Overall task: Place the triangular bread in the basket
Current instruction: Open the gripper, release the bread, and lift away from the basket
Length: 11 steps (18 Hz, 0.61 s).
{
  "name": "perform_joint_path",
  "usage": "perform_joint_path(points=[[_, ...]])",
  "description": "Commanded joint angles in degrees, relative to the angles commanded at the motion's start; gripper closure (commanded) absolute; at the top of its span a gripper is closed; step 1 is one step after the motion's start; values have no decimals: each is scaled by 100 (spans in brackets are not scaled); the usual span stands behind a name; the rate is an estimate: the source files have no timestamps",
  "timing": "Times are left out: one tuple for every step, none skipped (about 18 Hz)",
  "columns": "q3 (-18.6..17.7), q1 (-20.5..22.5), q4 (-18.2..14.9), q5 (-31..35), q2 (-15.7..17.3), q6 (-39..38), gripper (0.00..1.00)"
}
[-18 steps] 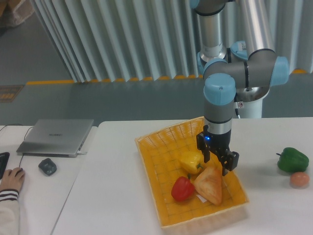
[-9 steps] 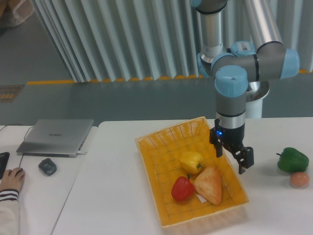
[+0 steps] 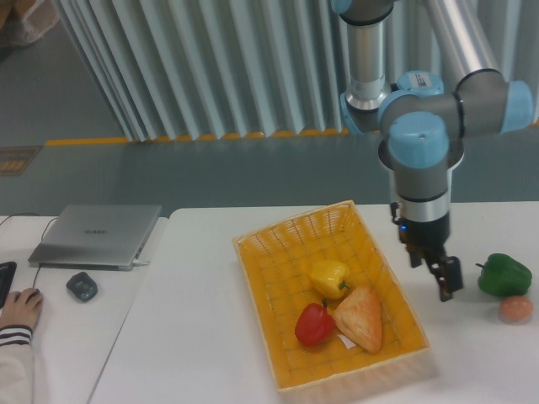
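The pincer (image 3: 432, 273), open and empty, has drifted right beyond the basket (image 3: 278, 252); the bread (image 3: 360, 316) stays inside, so placement looks done.

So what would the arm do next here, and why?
Probably just keep lifting clear and stop. The triangular bread already lies inside the basket, beside a red pepper and a yellow pepper, and the gripper hangs empty to the right of the basket rim, holding nothing. Nothing looks left to carry.
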Motion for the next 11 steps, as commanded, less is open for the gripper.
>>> perform_joint_path(points=[[0, 114, 0, 0, -9, 324, 0], [-17, 194, -9, 0, 0, 615, 0], [-44, 273, -9, 26, 0, 809, 0], [-44, 361, -9, 17, 0, 881, 0], [-44, 405, -18, 0, 0, 890, 0], [-44, 423, -35, 0, 0, 890, 0], [-44, 432, -87, 0, 17, 890, 0], [-18, 432, -166, 0, 17, 890, 0], [-18, 432, -202, 0, 17, 890, 0], [-18, 432, -211, 0, 17, 890, 0], [-18, 432, -211, -9, 26, 890, 0]])
